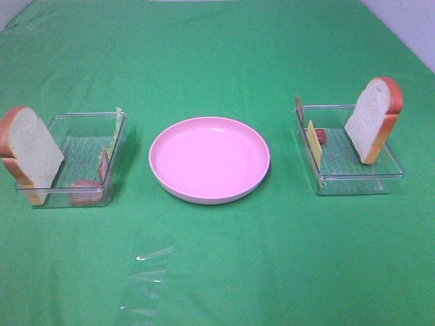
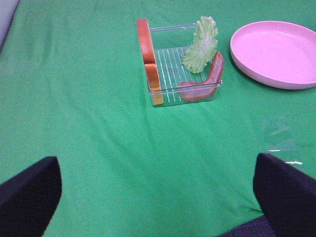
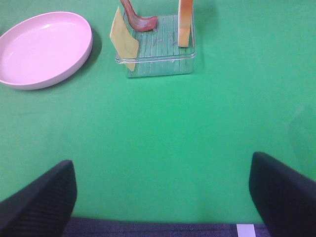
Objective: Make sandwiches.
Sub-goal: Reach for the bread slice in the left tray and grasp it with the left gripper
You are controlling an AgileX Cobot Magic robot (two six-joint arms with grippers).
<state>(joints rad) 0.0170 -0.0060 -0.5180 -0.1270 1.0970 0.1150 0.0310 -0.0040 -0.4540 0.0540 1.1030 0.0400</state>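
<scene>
The sandwiches' parts lie apart in two clear trays. In the left tray a bread slice leans on the outer wall, with lettuce and bacon strips on the plate side. The right tray holds a leaning bread slice, a yellow cheese slice and bacon. The pink plate between them is bare. My left gripper and right gripper are open and empty, well short of their trays. Neither arm shows in the high view.
A green cloth covers the whole table. A crumpled bit of clear film lies on it in front of the plate, towards the left. Grey floor shows past the far corners.
</scene>
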